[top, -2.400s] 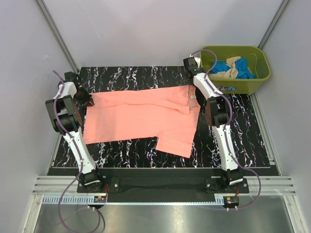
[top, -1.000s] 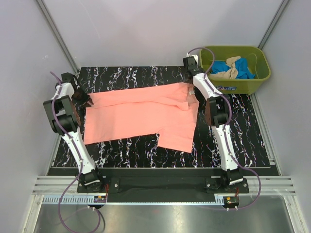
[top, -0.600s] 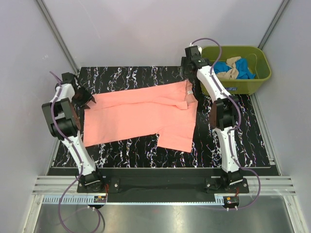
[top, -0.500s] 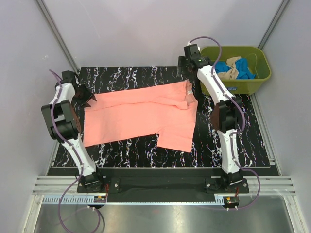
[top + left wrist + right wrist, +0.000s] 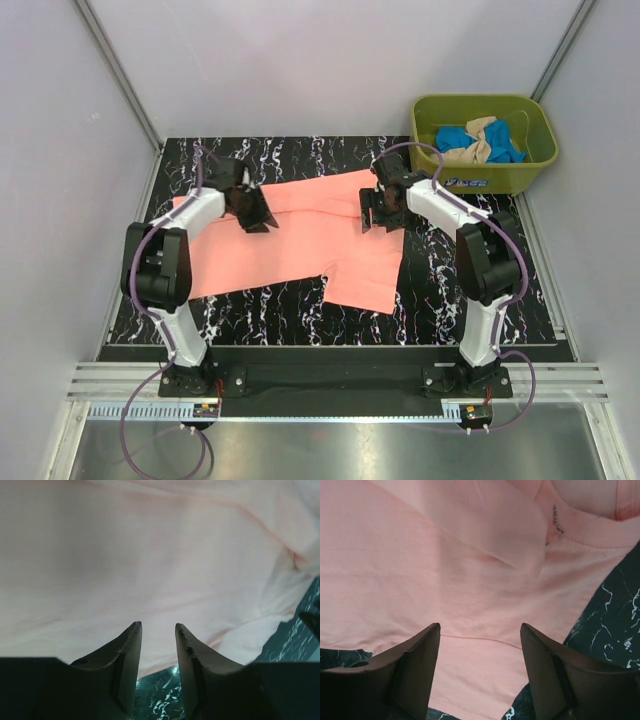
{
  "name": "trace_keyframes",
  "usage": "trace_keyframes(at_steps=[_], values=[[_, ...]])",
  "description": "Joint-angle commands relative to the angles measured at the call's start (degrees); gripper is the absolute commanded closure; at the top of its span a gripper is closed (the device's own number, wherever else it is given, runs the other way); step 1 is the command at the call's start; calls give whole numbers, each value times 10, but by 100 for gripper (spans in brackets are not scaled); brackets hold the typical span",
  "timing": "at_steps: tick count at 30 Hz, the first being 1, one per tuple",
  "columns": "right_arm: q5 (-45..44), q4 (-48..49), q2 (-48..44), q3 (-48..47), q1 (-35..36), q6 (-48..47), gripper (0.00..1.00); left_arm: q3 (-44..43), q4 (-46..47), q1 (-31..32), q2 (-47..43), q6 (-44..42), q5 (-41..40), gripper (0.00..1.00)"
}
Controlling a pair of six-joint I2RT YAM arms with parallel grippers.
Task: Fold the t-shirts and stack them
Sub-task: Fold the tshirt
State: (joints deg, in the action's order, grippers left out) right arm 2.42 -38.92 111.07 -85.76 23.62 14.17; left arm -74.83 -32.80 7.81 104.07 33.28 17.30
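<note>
The pink t-shirt (image 5: 290, 240) lies spread on the table (image 5: 300, 160), left of the green tub (image 5: 520, 175). The blue and beige t-shirts (image 5: 478, 140) sit inside the tub. A moment ago both arms were out at the pink shirt's ends. Now they have swung in over it, so a new fold looks ready to start. The left gripper (image 5: 157, 626), far from the tub, has its fingers a little apart and holds nothing. The right gripper (image 5: 480, 626), nearer the tub, is wide apart and empty.

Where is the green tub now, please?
In the top view, the green tub sits at the table's far right corner, beyond the right gripper.
</note>
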Motion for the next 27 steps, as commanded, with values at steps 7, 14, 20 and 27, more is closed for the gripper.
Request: trace_keyframes(at_steps=[7, 14, 20, 27], values=[[-56, 120, 49, -20, -1, 60, 50, 0, 45, 115, 5, 27, 19, 63], [-103, 122, 104, -71, -1, 59, 58, -43, 18, 114, 10, -4, -2, 64], [-198, 169, 158, -169, -3, 42, 57, -64, 0, 114, 16, -24, -9, 64], [-190, 136, 294, -393, -12, -5, 41, -15, 17, 114, 2, -25, -4, 64]])
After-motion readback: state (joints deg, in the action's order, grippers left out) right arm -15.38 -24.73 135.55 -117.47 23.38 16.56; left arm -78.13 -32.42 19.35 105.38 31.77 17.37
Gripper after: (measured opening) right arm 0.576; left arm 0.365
